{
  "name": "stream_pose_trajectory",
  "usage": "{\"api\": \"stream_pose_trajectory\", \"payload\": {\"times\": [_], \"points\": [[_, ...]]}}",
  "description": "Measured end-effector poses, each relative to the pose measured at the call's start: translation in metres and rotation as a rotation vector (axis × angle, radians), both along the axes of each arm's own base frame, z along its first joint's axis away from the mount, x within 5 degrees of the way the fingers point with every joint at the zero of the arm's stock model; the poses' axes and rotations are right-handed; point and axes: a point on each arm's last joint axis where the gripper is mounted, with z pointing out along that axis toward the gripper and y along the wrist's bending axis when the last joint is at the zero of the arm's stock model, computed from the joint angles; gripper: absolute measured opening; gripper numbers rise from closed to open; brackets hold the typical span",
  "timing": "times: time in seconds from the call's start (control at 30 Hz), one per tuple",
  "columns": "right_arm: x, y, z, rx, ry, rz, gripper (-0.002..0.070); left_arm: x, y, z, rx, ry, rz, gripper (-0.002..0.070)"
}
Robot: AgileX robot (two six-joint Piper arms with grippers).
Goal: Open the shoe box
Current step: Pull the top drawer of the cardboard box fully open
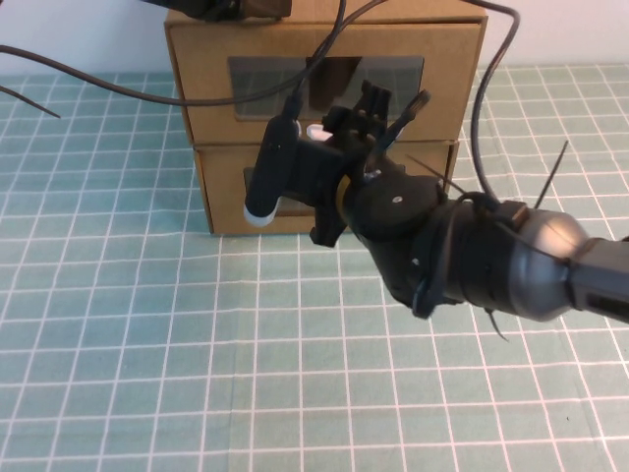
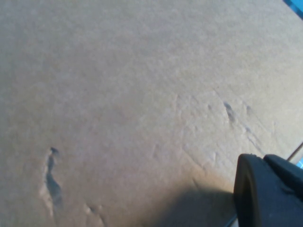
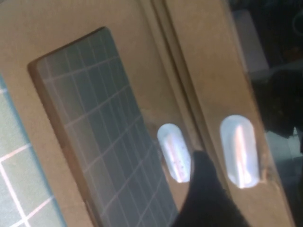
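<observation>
Right gripper [image 1: 393, 103], jaws apart, faces brown cardboard windowed shoe box [image 1: 211, 192] front | white oval tabs [image 3: 174, 151] just ahead | left gripper [image 1: 228, 8] atop box, state I cannot tell.

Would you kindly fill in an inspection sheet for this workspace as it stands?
Surface: green grid mat, lying flat.
Job's things: two windowed cardboard shoe boxes stacked, upper box on lower box; both fronts look shut.
Clutter: nothing seen.
End effectors: right end effector open, at the box fronts beside the pale oval pulls, holding nothing; left end effector over the upper box's top.
Cables: black cables cross the mat and the upper box's front.
Surroundings: pale wall behind the boxes.
</observation>
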Motion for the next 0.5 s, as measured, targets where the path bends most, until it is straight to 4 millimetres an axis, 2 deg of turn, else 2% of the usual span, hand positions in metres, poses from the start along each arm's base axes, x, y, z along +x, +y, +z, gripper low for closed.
{"api": "stream_pose_trajectory", "payload": {"times": [0.23, 0.33, 0.4, 0.5], "points": [[0.02, 0.006, -0.011, -0.005, -0.004, -0.031, 0.0364, -0.001, 0.0, 0.0, 0.001, 0.007, -0.006, -0.0005], [0.028, 0.008, -0.014, -0.003, -0.005, -0.04, 0.0333, -0.001, 0.0, 0.0, 0.0, 0.01, -0.009, -0.0005], [0.031, 0.009, -0.017, -0.01, -0.009, -0.046, 0.0278, -0.001, 0.0, -0.001, 0.001, 0.013, -0.012, -0.0005], [0.034, 0.008, -0.015, -0.013, -0.022, -0.055, 0.0123, -0.001, 0.0, 0.0, 0.001, 0.012, -0.012, -0.0005]]}}
